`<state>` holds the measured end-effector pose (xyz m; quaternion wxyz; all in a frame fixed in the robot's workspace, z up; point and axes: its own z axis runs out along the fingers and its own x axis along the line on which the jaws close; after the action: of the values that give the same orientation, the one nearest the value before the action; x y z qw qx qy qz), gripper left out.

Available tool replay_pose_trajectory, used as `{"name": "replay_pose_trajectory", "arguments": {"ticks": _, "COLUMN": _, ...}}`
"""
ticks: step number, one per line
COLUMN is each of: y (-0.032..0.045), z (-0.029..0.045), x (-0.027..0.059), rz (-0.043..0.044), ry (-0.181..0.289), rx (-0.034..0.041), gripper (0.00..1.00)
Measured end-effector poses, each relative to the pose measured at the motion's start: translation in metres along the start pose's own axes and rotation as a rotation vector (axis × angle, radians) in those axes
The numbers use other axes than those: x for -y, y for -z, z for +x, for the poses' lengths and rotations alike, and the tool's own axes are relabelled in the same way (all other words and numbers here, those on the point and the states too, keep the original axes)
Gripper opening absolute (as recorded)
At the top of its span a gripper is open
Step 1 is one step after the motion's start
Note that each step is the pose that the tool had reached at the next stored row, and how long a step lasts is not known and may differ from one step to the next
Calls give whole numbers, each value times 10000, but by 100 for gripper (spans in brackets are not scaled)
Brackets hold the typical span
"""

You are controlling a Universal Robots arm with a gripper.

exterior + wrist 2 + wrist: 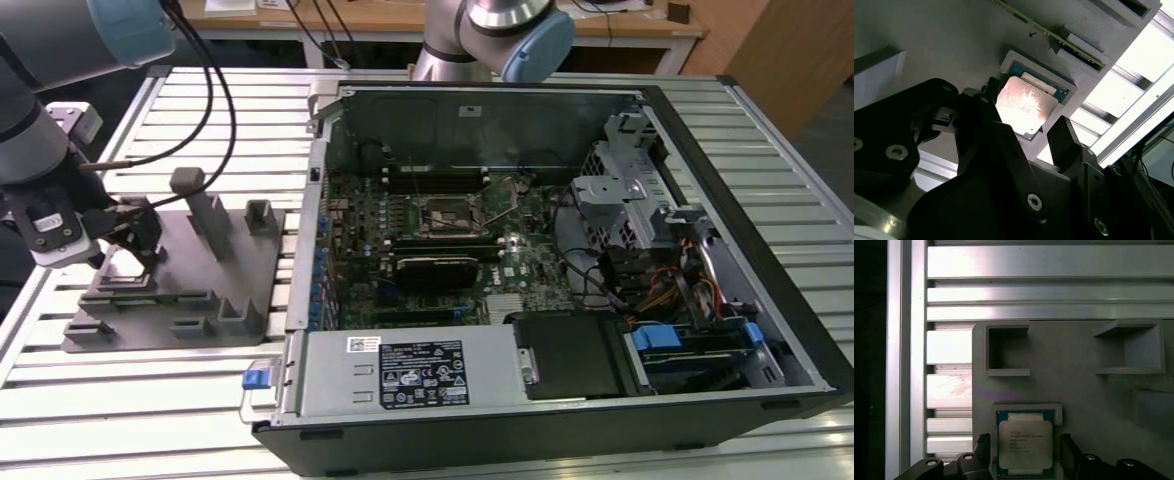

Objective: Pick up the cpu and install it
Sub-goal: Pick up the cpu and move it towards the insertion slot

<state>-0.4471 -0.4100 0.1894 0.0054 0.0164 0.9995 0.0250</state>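
Silver-topped cpu (1025,445) sits in its pocket (1026,408) near one edge of the holder (1079,380), gripper (1025,456) spread wide, a finger either side. Closing off-centre could tilt the cpu and jam it against the pocket wall.

Fine print on the cpu (1025,444) and the power supply's label (424,373) cannot be read.

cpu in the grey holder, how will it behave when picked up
The cpu is a thin flat plate with a metal top, so probably rigid and light. Its shiny lid looks slippery. It sits flat in a recess of the grey holder, so it shouldn't roll.
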Motion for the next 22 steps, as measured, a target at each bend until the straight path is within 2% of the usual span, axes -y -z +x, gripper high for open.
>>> {"name": "replay_pose_trajectory", "arguments": {"ticks": 8, "y": -41, "z": -14, "x": 1, "rz": -1, "ry": -14, "rx": 1, "gripper": 66}}
{"name": "replay_pose_trajectory", "arguments": {"ticks": 10, "y": -42, "z": -14, "x": 2, "rz": 0, "ry": -14, "rx": -1, "gripper": 64}}
{"name": "replay_pose_trajectory", "arguments": {"ticks": 11, "y": -42, "z": -14, "x": 2, "rz": 0, "ry": -14, "rx": -1, "gripper": 58}}
{"name": "replay_pose_trajectory", "arguments": {"ticks": 22, "y": -45, "z": -15, "x": 2, "rz": 0, "ry": -14, "rx": 0, "gripper": 53}}
